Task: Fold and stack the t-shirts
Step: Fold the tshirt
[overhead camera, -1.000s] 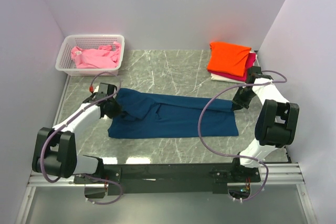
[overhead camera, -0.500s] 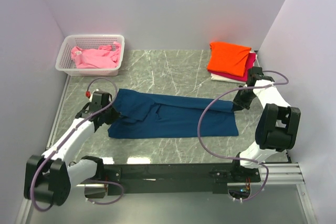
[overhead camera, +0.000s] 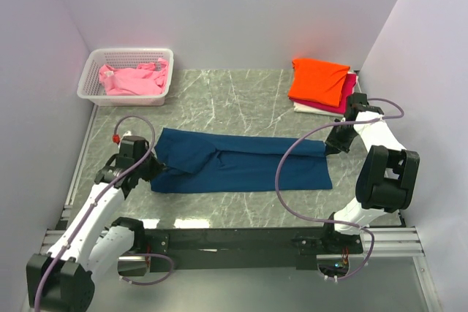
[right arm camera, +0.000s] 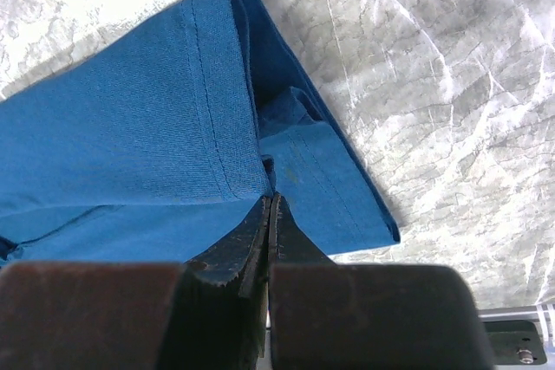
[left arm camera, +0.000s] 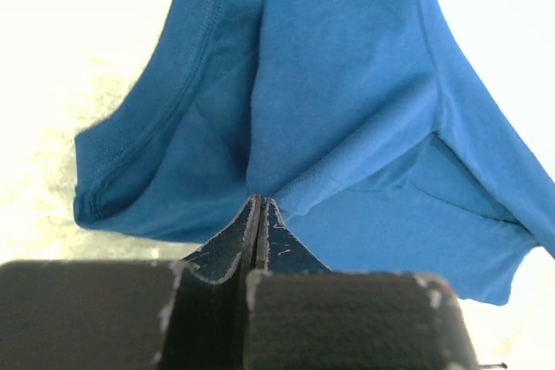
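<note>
pinching both ends of the navy t-shirt, which lies as a long folded strip across mid bench. left gripper is closed on a fold at the left end, right gripper closed on the hem corner. cloth looks soft, light and limp, so it'll likely sag between grips; best held at doubled edges and hems. orange t-shirt tops the far-right stack, pink t-shirt sits in the basket.

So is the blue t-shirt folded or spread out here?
Partly folded: the blue t-shirt lies as a long narrow band of doubled layers. The left gripper and right gripper pinch its two ends.
</note>
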`<act>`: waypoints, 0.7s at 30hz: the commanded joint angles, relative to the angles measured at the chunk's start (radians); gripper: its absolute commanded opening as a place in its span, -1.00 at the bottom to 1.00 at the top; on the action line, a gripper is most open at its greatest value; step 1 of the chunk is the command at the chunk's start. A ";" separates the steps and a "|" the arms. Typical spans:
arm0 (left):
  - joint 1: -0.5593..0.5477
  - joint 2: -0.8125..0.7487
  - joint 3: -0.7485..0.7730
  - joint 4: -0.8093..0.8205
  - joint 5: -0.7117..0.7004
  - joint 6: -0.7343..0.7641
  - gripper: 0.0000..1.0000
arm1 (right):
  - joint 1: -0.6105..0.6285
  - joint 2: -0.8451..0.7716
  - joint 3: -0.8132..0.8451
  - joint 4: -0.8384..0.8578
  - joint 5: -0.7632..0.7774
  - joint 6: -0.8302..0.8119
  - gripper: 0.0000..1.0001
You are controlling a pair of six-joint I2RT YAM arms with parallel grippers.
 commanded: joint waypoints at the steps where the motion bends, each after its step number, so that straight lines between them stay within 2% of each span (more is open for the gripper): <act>1: -0.005 -0.048 0.004 -0.039 0.025 -0.031 -0.99 | -0.011 -0.017 0.020 -0.014 0.027 -0.019 -1.00; 15: -0.005 -0.178 0.017 -0.134 0.069 -0.111 -0.99 | -0.017 -0.013 -0.010 -0.011 0.045 -0.025 -1.00; 21: -0.005 -0.180 0.007 -0.145 0.080 -0.114 -0.99 | -0.016 -0.007 -0.010 -0.014 0.054 -0.028 -1.00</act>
